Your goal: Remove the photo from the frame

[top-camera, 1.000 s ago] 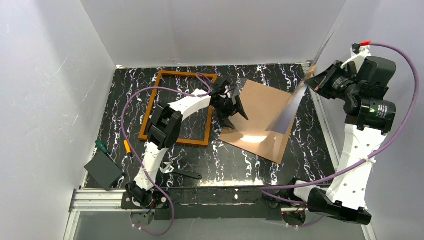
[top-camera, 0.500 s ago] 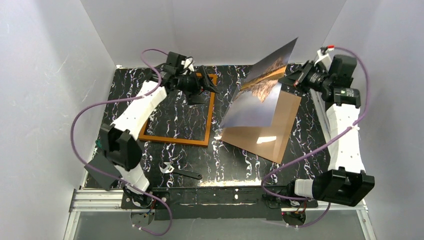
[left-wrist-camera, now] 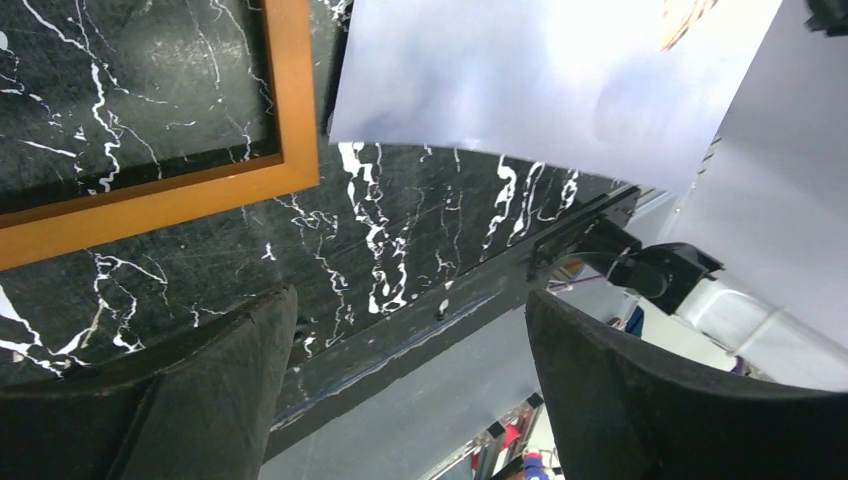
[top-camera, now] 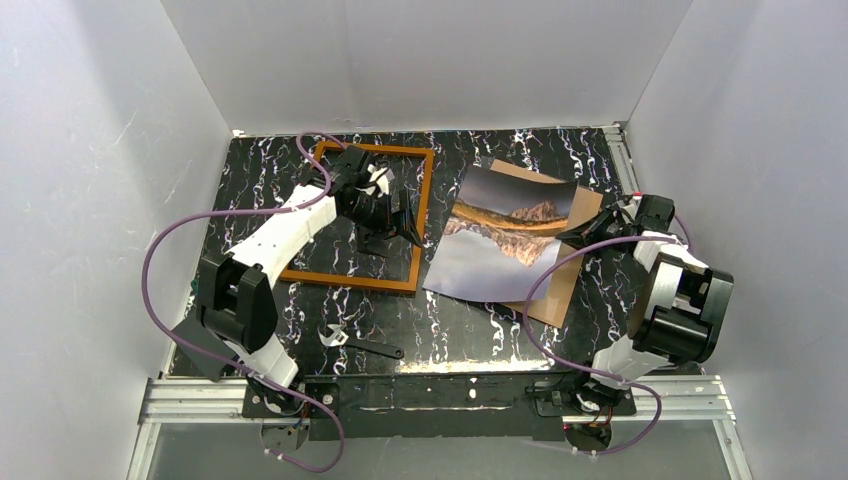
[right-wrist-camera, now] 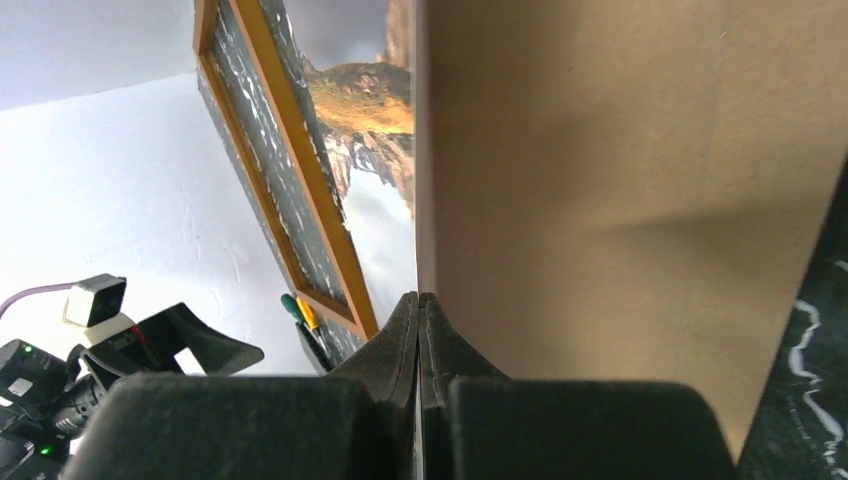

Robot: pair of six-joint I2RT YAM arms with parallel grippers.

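Observation:
The photo, brown mountains mirrored in water, lies face up outside the frame on a tan board, right of centre. My right gripper is shut on its right edge. In the right wrist view the pads pinch the thin sheet edge-on, with the picture side to the left and the board to the right. The orange-brown frame lies flat at back left with bare table inside it. My left gripper hovers open above its right side. Between its fingers is nothing, with the frame corner and photo beyond.
A wrench lies near the front edge. A green screwdriver, a yellow one and a dark square plate sit at front left. White walls close in the left, back and right sides.
My right arm brought the photo down from standing in the air to flat, face up on the board. My left arm swung from the frame's back edge to above its right side.

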